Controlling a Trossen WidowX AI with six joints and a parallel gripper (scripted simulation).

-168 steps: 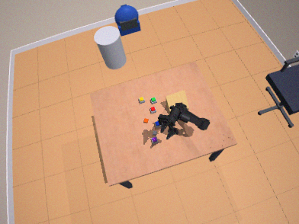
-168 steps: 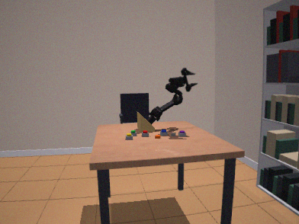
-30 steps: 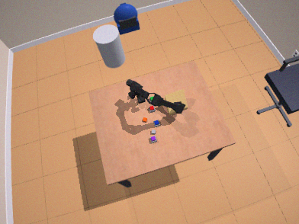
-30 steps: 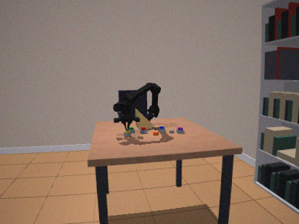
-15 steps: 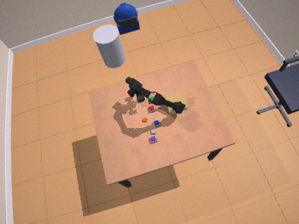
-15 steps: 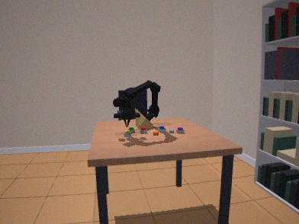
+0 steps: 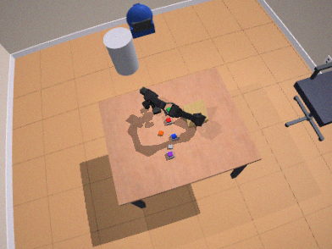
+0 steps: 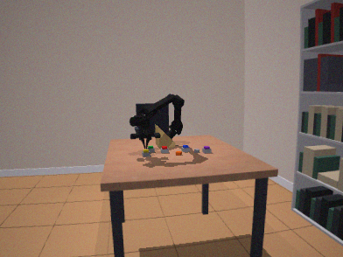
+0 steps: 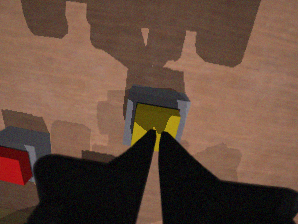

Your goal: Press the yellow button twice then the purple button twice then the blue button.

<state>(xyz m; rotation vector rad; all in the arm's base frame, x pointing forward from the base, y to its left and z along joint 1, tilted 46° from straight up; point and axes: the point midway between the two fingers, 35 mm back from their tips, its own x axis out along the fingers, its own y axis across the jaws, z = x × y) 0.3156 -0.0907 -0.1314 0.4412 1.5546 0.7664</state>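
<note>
The yellow button (image 8: 146, 151) (image 9: 155, 116) sits in a grey housing; the arm hides it in the top view. My gripper (image 8: 145, 148) (image 9: 157, 136) is shut and empty, its tips pointing down over the front part of the yellow cap, at or just above it; contact cannot be told. The cap shows above its housing. The purple button (image 7: 170, 154) (image 8: 206, 148) stands at the far end of the button group. The blue button (image 7: 174, 136) (image 8: 185, 147) stands between the red and purple ones. Nothing touches either.
A red button (image 7: 168, 120) (image 8: 164, 148) (image 9: 12, 165) and a green button (image 7: 168, 109) (image 8: 150, 148) stand near the yellow one. An orange block (image 7: 161, 133) (image 8: 178, 153) and a small grey block (image 7: 170, 146) (image 8: 197, 150) lie near the blue button. A tan shape (image 7: 196, 109) (image 8: 164, 139) stands by the arm.
</note>
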